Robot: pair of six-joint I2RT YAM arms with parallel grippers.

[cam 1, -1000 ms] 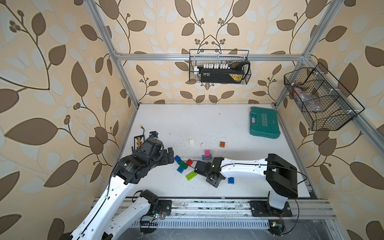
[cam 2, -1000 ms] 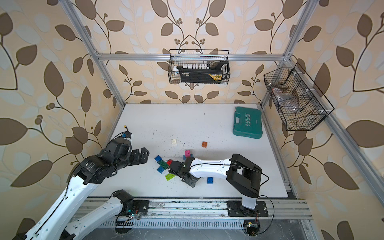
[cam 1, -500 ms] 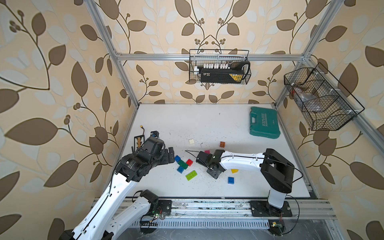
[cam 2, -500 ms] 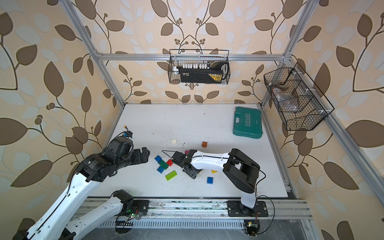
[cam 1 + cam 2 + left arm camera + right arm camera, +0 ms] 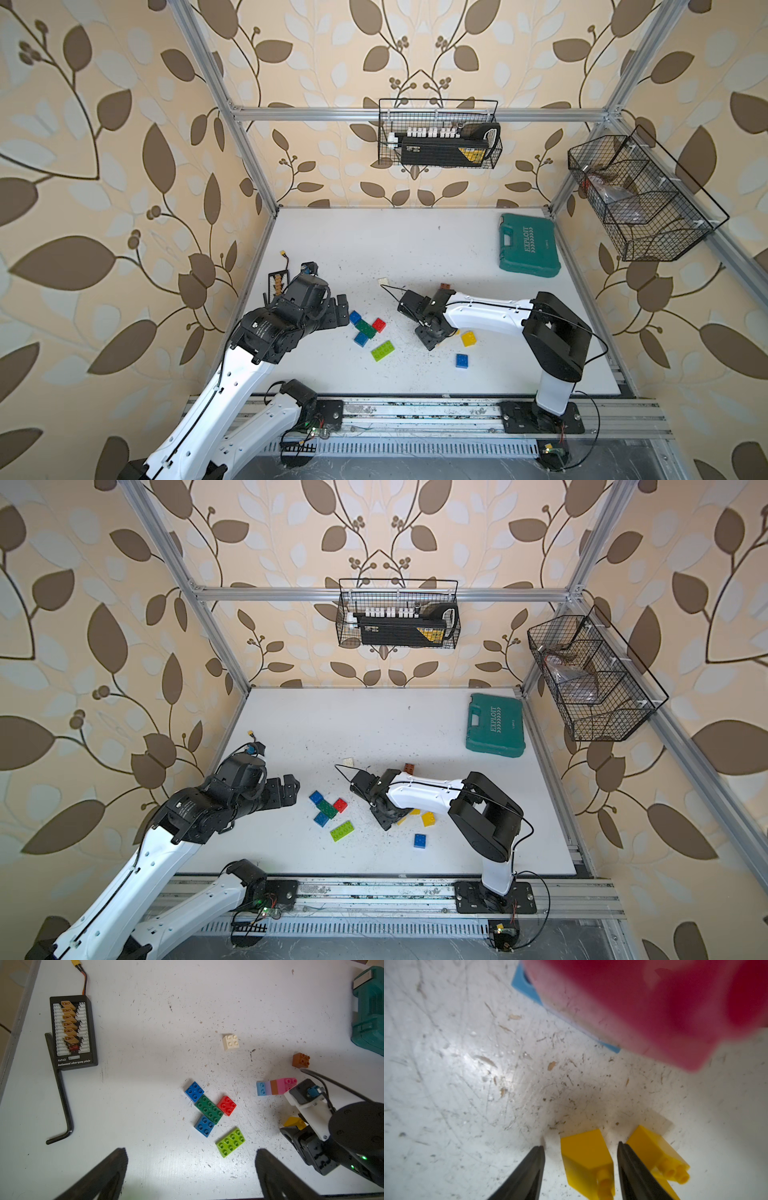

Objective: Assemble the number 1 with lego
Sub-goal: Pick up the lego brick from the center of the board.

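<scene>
Yellow lego (image 5: 584, 1154) between open right end effector (image 5: 580, 1145) | left end effector (image 5: 191, 1150) open | second yellow (image 5: 652, 1147) adjacent

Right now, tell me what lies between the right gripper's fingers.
A yellow brick, lying on its side inside the right gripper; the right wrist view shows it.

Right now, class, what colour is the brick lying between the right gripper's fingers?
Yellow. The brick shows best in the right wrist view.
</scene>
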